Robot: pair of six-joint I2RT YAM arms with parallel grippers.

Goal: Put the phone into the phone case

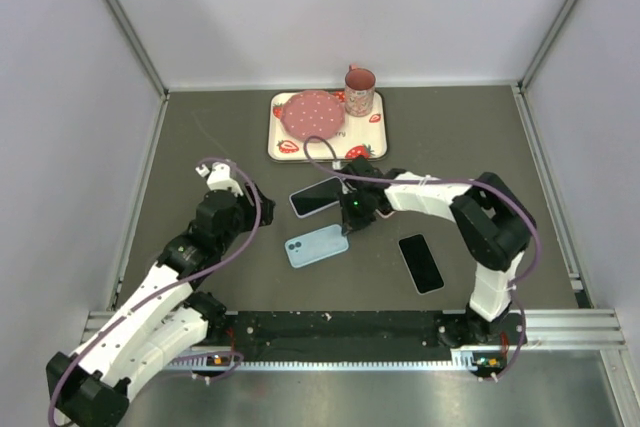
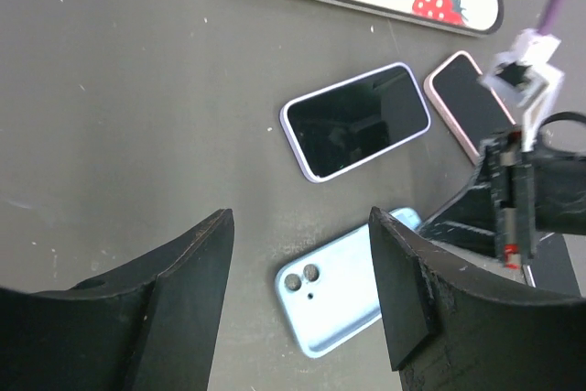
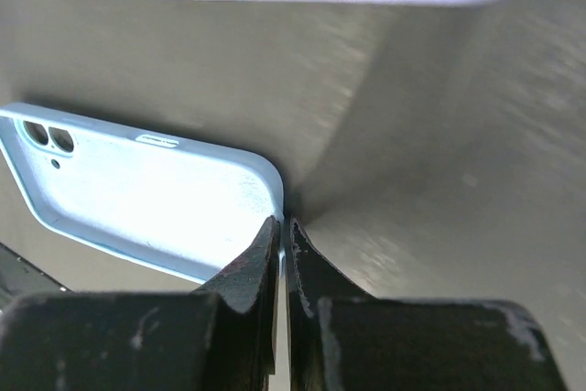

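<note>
The right tool (image 3: 282, 226) pinches shut on the thin wall of the blue case (image 3: 146, 199), probably light and bendy. Just beyond the case lies the lavender-rimmed phone (image 1: 318, 196), likely stiff and slick; grip its long edges. The left tool (image 2: 300, 219) gapes empty.

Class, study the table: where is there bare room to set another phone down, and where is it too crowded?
Bare table lies between the tray and the left wall, and again between the tray and the right wall. The middle is crowded: the purple-cased phone, blue case, black phone and right gripper sit close together.
</note>
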